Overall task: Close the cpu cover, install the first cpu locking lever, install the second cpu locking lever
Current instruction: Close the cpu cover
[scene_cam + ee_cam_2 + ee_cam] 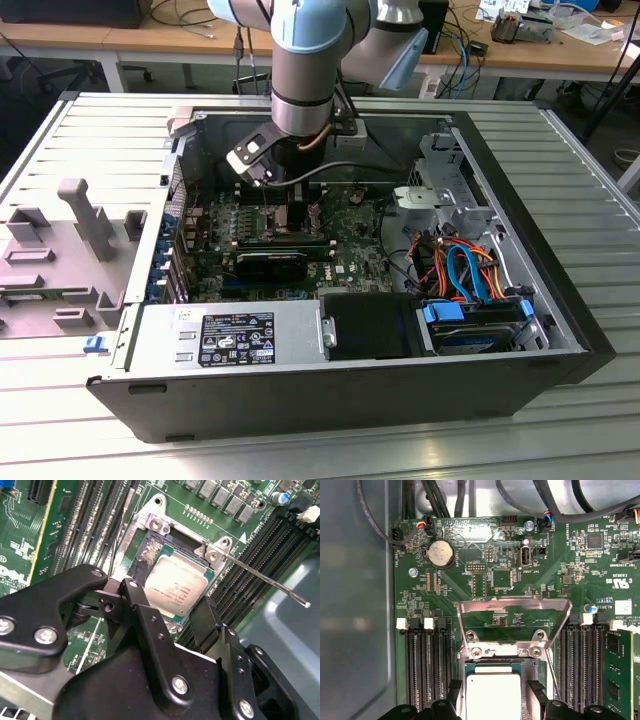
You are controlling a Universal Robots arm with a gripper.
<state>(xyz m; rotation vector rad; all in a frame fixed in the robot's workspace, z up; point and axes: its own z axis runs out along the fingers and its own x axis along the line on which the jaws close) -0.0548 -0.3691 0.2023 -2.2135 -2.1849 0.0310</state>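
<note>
At nine o'clock in the exterior view, a grey plastic fixture (80, 225) lies on the ribbed surface (570, 170) beside the open computer case (330, 405). Inside the case, toward seven o'clock, sits the grey power-supply box (225, 338). At the centre the arm (310, 70) reaches straight down onto the green board (350, 255). At four o'clock lies a tangle of blue and orange cables (465, 275).

The step in hand reads as the first one, closing the cpu cover (515, 601). In the first wrist view the cover stands tilted up on its hinge at one edge of the socket (502, 651), and the board shows through its square opening. The processor (492, 697) lies uncovered just beside it. The hand (495, 687) is open and empty. Its two black fingers (142, 605) are set apart low over the socket with the processor between them; whether they touch anything I cannot tell. In the second wrist view one locking lever (265, 580) sticks out free from a corner of the socket, so the lever steps look not yet begun.

As I judge it, closing calls for a push on the raised frame's free edge so that it swings down flat around the processor. The fingers need to keep off the chip's face and clear of the loose lever.
</note>
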